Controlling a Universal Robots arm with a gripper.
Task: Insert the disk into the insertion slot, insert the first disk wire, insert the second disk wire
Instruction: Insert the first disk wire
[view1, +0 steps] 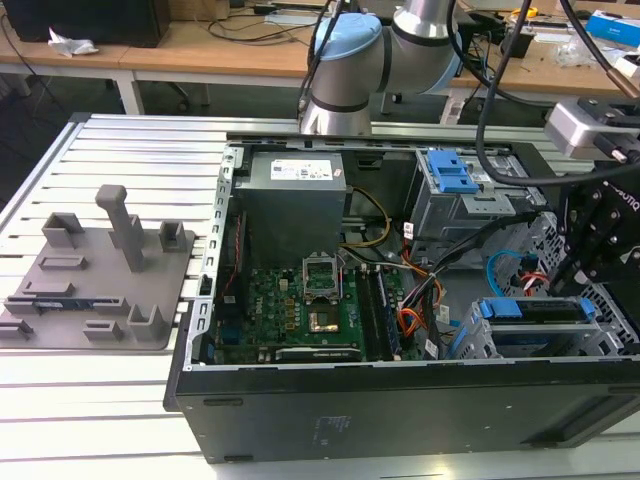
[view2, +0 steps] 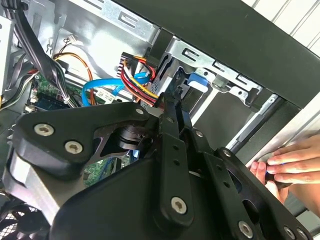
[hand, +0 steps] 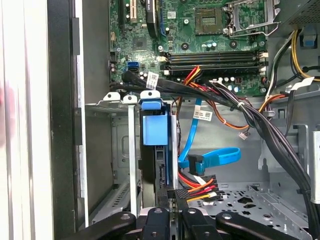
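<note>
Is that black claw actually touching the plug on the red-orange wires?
Touching. In the first wrist view the gripper clamps the dark connector ending the first disk wire.

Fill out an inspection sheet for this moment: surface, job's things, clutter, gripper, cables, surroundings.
Surface: slotted metal table carrying an open computer case.
Job's things: the disk sits in the insertion slot. The first disk wire and the second disk wire lie beside the disk. Neither wire is plugged in.
Clutter: grey fixture plate on the table beside the case.
Gripper: the gripper is nearest the first disk wire's dark connector.
Cables: black harness crosses the case interior.
Surroundings: a person's hand is at the case edge, and wooden benches stand behind the table.
</note>
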